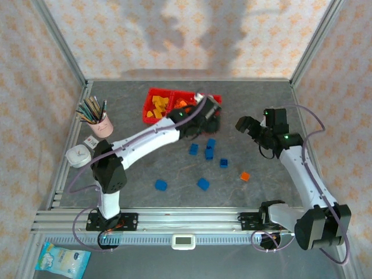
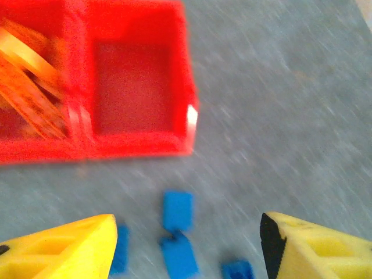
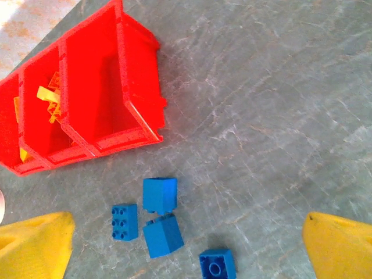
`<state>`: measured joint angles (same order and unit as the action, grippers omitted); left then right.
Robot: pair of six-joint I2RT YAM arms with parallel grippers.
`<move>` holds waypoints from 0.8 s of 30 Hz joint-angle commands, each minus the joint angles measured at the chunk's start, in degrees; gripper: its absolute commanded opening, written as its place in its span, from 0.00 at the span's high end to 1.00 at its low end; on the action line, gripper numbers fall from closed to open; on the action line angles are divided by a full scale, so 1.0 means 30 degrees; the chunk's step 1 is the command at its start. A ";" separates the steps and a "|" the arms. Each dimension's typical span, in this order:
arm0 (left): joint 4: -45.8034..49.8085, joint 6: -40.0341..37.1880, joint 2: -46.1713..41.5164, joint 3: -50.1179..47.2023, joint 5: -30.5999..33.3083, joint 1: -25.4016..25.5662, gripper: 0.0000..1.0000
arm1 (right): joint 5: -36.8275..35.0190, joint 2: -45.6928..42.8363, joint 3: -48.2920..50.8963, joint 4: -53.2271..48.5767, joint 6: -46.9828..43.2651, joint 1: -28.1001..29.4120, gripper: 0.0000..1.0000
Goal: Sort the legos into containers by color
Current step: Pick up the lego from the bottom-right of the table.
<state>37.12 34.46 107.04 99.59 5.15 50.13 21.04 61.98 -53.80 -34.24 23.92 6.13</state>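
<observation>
Step in hand: likely fetching a blue brick; two bins hold yellow and orange pieces, and the end bin looks empty.
Left gripper: jaws parted, nothing between them.
Blue legos: loose on the table, just in front of its fingertips; the containers lie farther ahead, to its left.
Right gripper: spread wide, empty.
Next move: probably lower over one brick, square the jaws, close.

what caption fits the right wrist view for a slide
Open right gripper facing four blue legos beside the red containers
</observation>
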 commanded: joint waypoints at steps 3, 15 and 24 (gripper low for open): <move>-0.2207 0.3343 -0.0154 -0.1893 -0.1338 0.2161 0.31 | -0.1688 -0.1307 0.1389 -0.2252 0.0729 -0.0942 0.00; -0.3356 0.4426 0.4691 0.0274 -0.0400 0.6128 0.31 | 0.0052 0.0058 0.2964 0.0109 -0.0044 -0.5002 0.00; -0.1427 0.4129 0.8965 0.4014 0.0660 0.6771 0.31 | 0.0832 0.1415 0.3107 0.1270 -0.0496 -0.6355 0.00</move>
<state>29.23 46.68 131.83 107.50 3.90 70.26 22.72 65.95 -45.15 -32.69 23.70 -12.12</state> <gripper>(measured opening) 0.689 0.998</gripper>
